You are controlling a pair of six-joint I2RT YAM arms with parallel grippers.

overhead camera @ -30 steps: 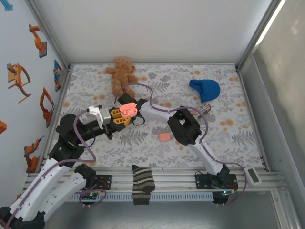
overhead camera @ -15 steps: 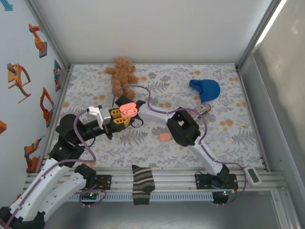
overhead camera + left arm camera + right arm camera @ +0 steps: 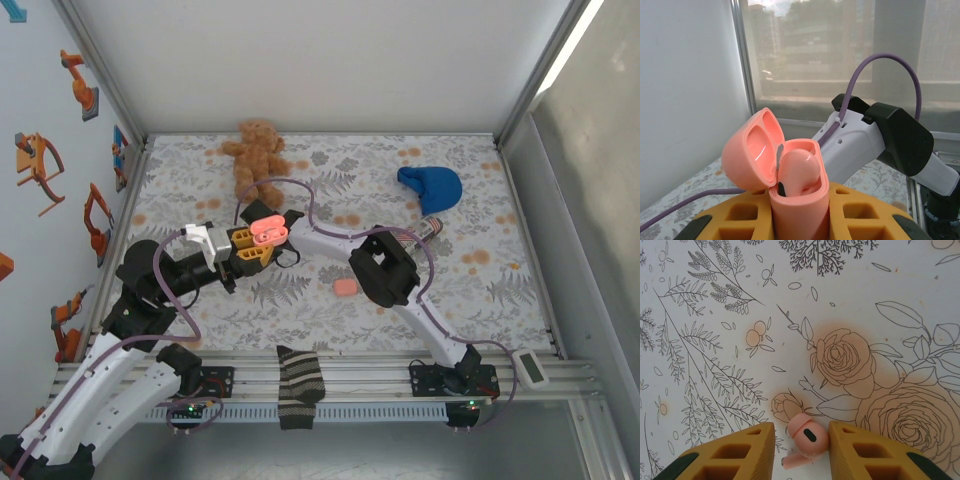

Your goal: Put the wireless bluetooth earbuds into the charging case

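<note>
Squeezed tight between the yellow fingers [image 3: 875,207] of the left gripper [image 3: 800,212]: the pink case [image 3: 800,195], standing up, lid flipped open and leaning to the left. Tucked into its open top, the first earbud [image 3: 799,167], round end up. Behind the case in that wrist view, the white and black right arm [image 3: 875,140] with its purple cable.

Loose on the mat at the right gripper [image 3: 802,445], between two more yellow fingers [image 3: 865,452]: the second earbud [image 3: 807,436], pressed against one finger, little stem poking toward the other. Below it, the flowery mat [image 3: 850,315].

From above, both grippers close together over the left middle of the mat, the right one just beside the case. Flat on the mat nearer the arm bases, apart from the grippers, another small pink thing [image 3: 345,287]. Near the far edge, a brown teddy bear [image 3: 255,155]. Off to the far right, a blue cloth [image 3: 432,187]. On the front rail between the arm bases, a striped sock [image 3: 298,385].
</note>
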